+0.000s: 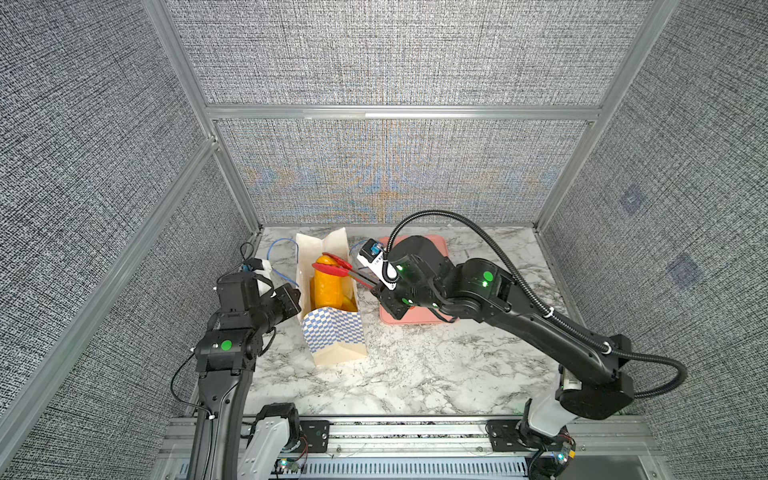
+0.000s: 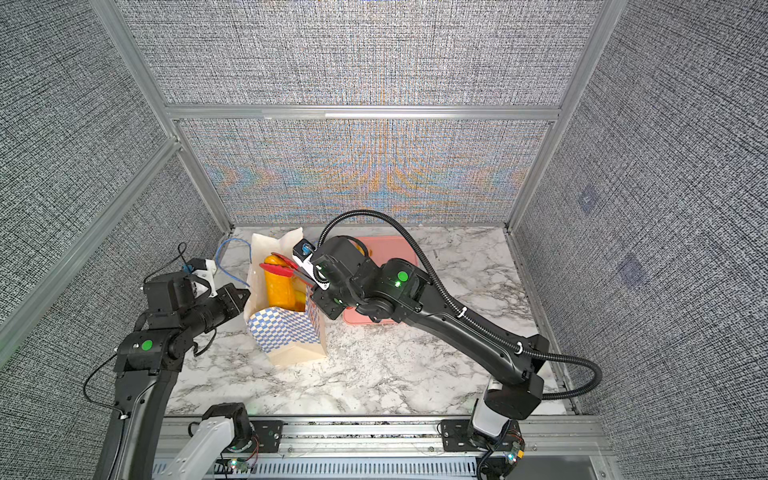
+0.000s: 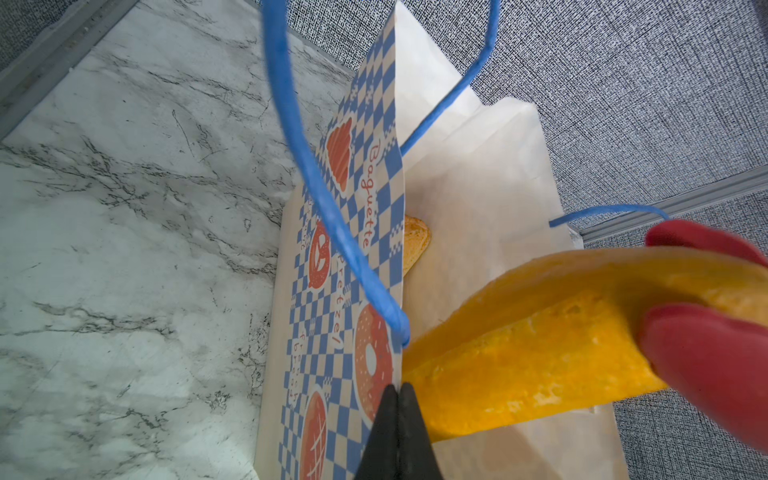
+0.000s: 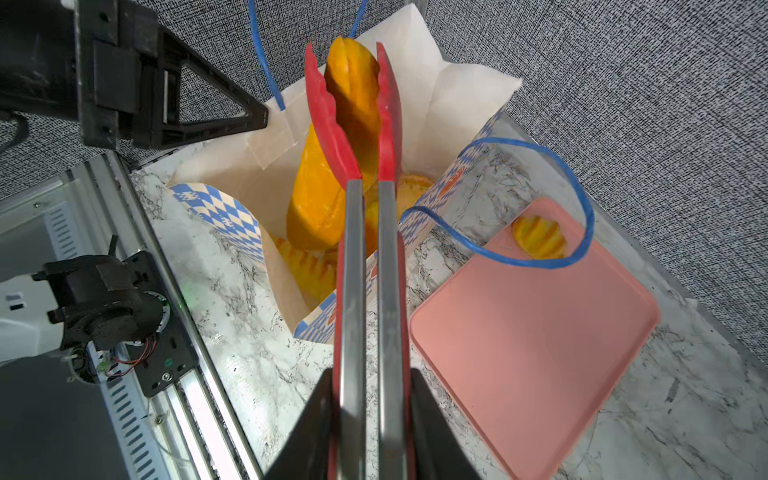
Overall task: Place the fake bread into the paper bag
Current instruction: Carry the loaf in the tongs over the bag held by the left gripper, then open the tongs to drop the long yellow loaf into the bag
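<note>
The paper bag [image 1: 332, 328] [image 2: 286, 328] stands open left of the table's middle. My left gripper [image 1: 297, 292] [image 2: 245, 293] [image 3: 397, 395] is shut on the rim of its left wall [image 3: 345, 249]. My right gripper [image 1: 379, 289] [image 2: 316, 291] [image 4: 372, 374] is shut on the red tongs [image 1: 334, 266] [image 4: 353, 291]. The tongs clamp the upper end of a long orange loaf of fake bread [image 1: 326, 286] [image 2: 278, 286] [image 3: 540, 353] [image 4: 316, 199], which stands tilted inside the bag. More bread lies at the bag's bottom, including a ridged roll [image 4: 307, 266]. One ridged roll [image 4: 538, 237] sits on the tray.
A pink tray [image 4: 532, 332] [image 1: 390, 318] lies right of the bag, largely under my right arm in both top views. One blue cord handle [image 4: 540, 257] drapes over the tray's corner; the other [image 1: 282, 249] loops out to the left of the bag. Grey walls enclose the marble table.
</note>
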Available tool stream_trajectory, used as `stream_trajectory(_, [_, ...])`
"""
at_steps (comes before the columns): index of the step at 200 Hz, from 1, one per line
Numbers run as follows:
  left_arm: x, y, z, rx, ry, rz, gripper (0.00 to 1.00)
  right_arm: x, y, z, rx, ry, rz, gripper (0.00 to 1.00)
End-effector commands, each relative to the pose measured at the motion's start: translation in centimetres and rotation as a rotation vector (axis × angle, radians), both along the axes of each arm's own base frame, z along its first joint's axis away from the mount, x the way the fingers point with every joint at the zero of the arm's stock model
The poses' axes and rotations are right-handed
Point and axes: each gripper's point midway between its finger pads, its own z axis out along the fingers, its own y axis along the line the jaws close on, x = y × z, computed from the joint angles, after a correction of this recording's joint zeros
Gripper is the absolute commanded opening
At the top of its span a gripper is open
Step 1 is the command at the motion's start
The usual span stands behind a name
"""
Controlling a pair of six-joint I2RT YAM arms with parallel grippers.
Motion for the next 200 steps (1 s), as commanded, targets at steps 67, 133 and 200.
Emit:
stream_trajectory(67, [0.4,0.0,0.6,-0.001,-0.027,0.002,0.06,0.4,0.6,0.2,0.019,-0.004,-0.009,0.43])
stream_trajectory(133, [0.4,0.0,0.6,0.001,-0.028,0.001,0.06,0.6,0.5,1.2,0.046,-0.028,-0.018,0.49])
stream_trajectory(200, [0.5,0.0,0.6,0.0,-0.027,0.001,0.06,1.5,-0.4,3.2,0.096,-0.1,-0.074,0.48])
